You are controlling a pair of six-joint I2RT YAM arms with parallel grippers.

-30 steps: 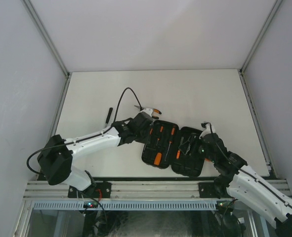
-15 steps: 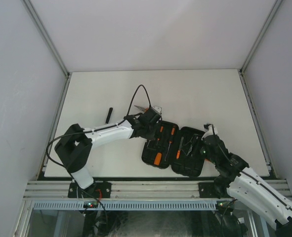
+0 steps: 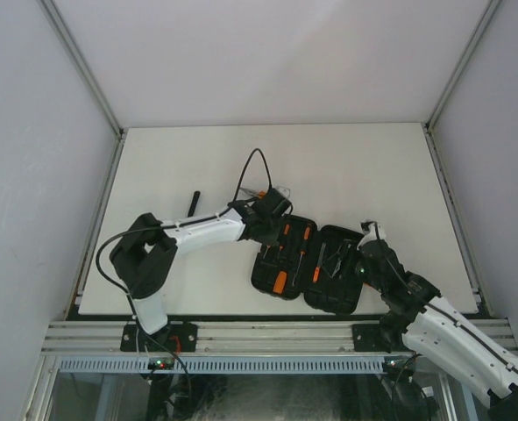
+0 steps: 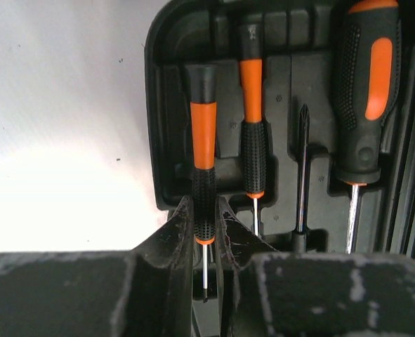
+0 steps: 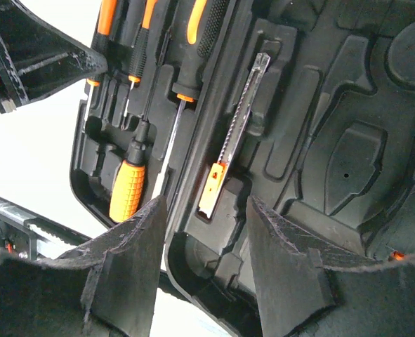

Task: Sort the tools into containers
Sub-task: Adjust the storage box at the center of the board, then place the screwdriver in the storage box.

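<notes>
The left gripper (image 4: 206,219) was clamped on a thin screwdriver (image 4: 201,140). Its fingers (image 4: 181,228) pinched the black knurled end of the handle, just above the bare steel shaft. The tool lay along the leftmost slot of the open black case (image 4: 158,105), though whether it was pressed fully home could not be told. Beside it sat a second thin screwdriver (image 4: 253,140) and a thick screwdriver (image 4: 365,91), each in its own slot. The held screwdriver looked light and stiff, unlikely to bend or break, but narrow enough to roll or pivot between flat pads. The knurled section seemed the best place to take it, since the smooth orange band above would probably slip and the shaft was thinner and slicker still. Gripped that low, most of the handle reached out beyond the fingers, so a swing could tip it. The moulded slot probably called for a firm, straight push. From above, the case lay opened flat on the table (image 3: 372,175) toward its near edge, between the two arms. The right gripper (image 5: 203,210) hung over the case with its jaws apart and nothing between them. Below it a flat metal blade (image 5: 239,119) rested beside the hinge and a stubby orange-handled screwdriver (image 5: 126,189) in the far half.
</notes>
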